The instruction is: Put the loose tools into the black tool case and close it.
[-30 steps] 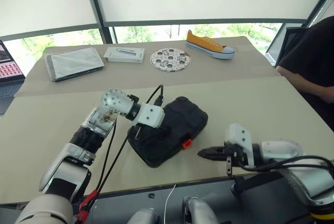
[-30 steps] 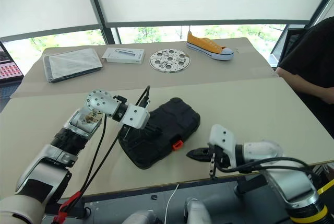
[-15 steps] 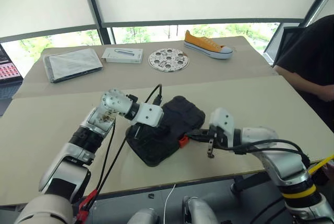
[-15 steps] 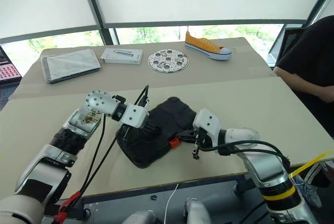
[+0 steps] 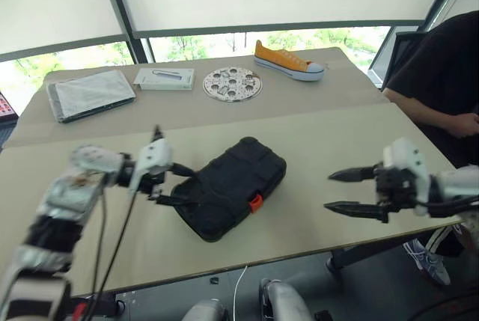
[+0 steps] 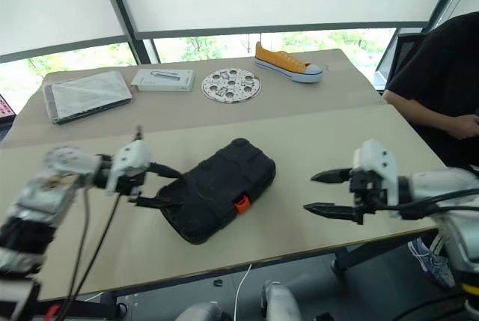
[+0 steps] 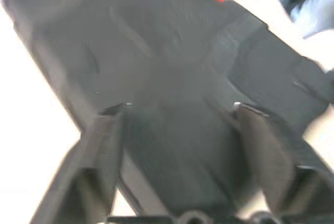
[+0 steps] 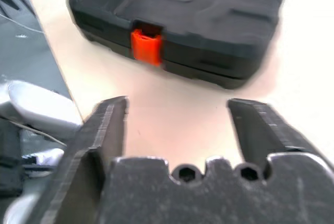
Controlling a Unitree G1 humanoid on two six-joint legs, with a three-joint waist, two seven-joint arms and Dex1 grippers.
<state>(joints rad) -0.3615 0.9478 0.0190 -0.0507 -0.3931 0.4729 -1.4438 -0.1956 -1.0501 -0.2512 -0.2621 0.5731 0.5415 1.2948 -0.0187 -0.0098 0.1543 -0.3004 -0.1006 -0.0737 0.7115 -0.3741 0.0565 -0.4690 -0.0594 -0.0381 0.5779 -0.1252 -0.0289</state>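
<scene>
We're looking at the black tool case (image 5: 228, 195) lying shut on the tan surface (image 5: 337, 145), its lid down and the orange latch (image 5: 256, 202) facing the near edge. No loose tools lie anywhere around it, so we take them to be inside already.

The left hand (image 5: 182, 186) sits at the case's left end with its fingers spread; the tips look very close to the shell, though we can't be sure from here whether they touch it. The right hand (image 5: 340, 191) hangs well apart from the case over the surface's right side, fingers wide and pinching nothing. In the right wrist view the latch (image 8: 145, 46) sits flat against the seam, and the lid line looks even along that side.

So we judge this to be the tail of the closing step, or just past it. What the next move calls for, in our view, is a check that the latch has truly caught: a press on the lid near the latch, or on the latch itself. Otherwise both hands can simply clear off. A person (image 5: 441, 74) sits at the right edge.
</scene>
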